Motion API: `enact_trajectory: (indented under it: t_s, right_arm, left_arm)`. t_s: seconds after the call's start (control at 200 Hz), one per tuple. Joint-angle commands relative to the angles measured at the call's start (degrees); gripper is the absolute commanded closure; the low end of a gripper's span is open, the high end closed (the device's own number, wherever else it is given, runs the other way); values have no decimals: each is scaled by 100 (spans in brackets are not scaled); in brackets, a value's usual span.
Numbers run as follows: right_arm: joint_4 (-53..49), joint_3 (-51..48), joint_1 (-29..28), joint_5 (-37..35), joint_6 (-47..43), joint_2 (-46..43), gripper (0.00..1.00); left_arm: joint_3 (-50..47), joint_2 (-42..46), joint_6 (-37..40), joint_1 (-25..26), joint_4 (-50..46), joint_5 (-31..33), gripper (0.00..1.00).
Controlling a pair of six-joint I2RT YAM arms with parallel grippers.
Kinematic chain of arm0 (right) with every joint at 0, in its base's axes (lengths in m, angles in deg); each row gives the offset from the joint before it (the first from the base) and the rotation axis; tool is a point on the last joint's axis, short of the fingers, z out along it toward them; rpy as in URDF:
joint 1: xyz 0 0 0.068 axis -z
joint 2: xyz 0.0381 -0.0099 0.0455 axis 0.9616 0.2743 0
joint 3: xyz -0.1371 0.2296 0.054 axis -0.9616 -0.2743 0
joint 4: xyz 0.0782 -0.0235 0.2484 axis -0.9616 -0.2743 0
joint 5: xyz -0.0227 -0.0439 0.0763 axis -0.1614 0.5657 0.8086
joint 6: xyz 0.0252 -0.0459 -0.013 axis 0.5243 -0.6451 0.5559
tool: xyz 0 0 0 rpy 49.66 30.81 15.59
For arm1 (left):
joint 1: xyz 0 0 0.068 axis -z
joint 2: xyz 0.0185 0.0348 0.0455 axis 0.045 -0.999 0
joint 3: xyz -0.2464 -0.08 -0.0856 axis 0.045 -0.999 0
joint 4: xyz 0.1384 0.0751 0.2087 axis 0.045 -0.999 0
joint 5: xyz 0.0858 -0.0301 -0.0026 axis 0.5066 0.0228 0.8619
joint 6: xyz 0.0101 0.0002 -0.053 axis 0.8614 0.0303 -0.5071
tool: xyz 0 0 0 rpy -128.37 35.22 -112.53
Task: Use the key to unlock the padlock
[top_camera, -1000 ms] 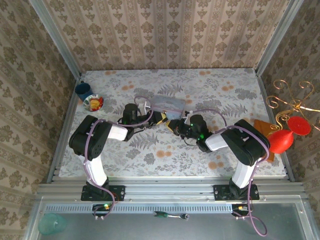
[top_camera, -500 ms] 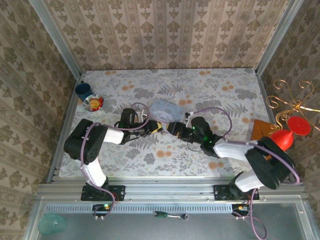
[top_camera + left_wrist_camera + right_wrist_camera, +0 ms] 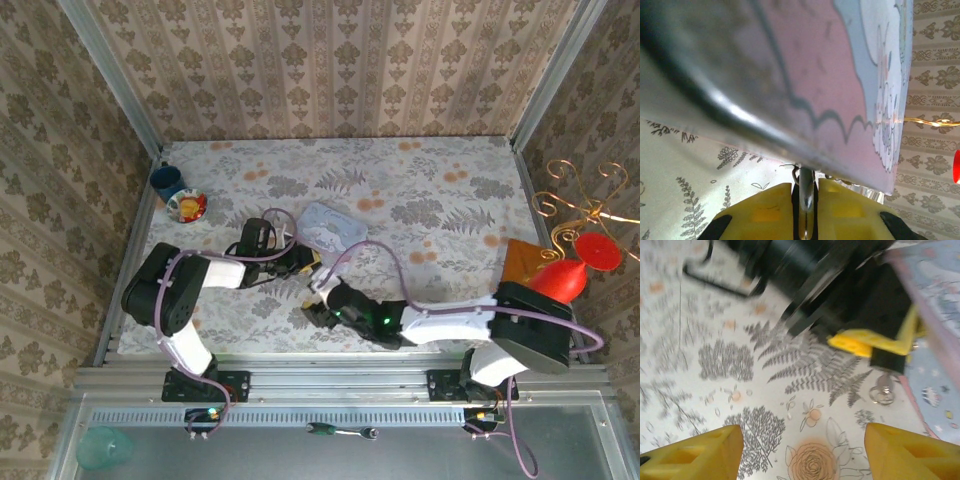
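Far left, at the table point(image 3: 450, 190) edge: blue cup point(image 3: 165, 181), small dish point(image 3: 188, 218) just beside it.

Left gripper point(image 3: 303, 262) low over the cloth, left of centre. Its wrist view shows the yellow fingers point(image 3: 765, 212) pinched together on a thin silvery bar point(image 3: 804, 210), taken for the shackle. Seen from the right wrist, the padlock point(image 3: 886, 360) is a small black block directly under those yellow fingertips, with a silvery ring point(image 3: 882, 392) dangling below it just above the cloth. Key itself too blurred to make out.

Clear bluish box point(image 3: 332, 225) just beyond and right of the left gripper. Its printed surface looms close above the fingers in the left wrist view; touching or not, cannot tell.

Right gripper point(image 3: 315, 310) nearer the front edge, arm stretched low along the table. Jaws wide, nothing between the yellow fingers point(image 3: 695, 450); apart from the padlock, facing it.

Far right, off the cloth: red funnel-shaped piece point(image 3: 562, 280), gold wire stand point(image 3: 585, 205).
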Motion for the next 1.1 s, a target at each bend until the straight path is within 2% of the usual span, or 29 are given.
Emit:
enact_trajectory:
  t_s: [0.0,0.35,0.38,0.42,0.455,0.525,0.735,0.82,0.915,1.095]
  right_arm:
    - [491,309,-149,-908,-1427,511,36]
    - [1536,361,-125,-1964,-1719,1622,38]
    - [1596,361,-118,-2088,-1683,1695,42]
    - [1689,367,-116,-2397,-1603,1801,58]
    - [1846,322,-116,-2515,-1602,1862,60]
    - [2170,196,-83,-2507,-1634,1938,60]
    - [2213,221,75,-2540,-1487,2192,61]
    - [2104,304,151,-2495,-1427,2288,68]
    - [1915,446,224,-2521,-1437,2388,82]
    - [2029,497,380,-2466,-1368,2423,83]
  left_arm:
    - [161,263,308,-24,-287,29,100]
    - [152,391,374,-25,-404,86,100]
    - [152,387,370,-30,-399,78,100]
    - [152,391,355,-24,-380,69,100]
    - [143,386,338,-25,-337,44,100]
    - [126,386,300,-24,-259,1,100]
    - [99,391,204,-26,-68,-90,100]
    - [99,408,199,-24,-75,-106,100]
    - [108,435,203,-24,-96,-117,100]
    - [117,436,203,-25,-104,-123,100]
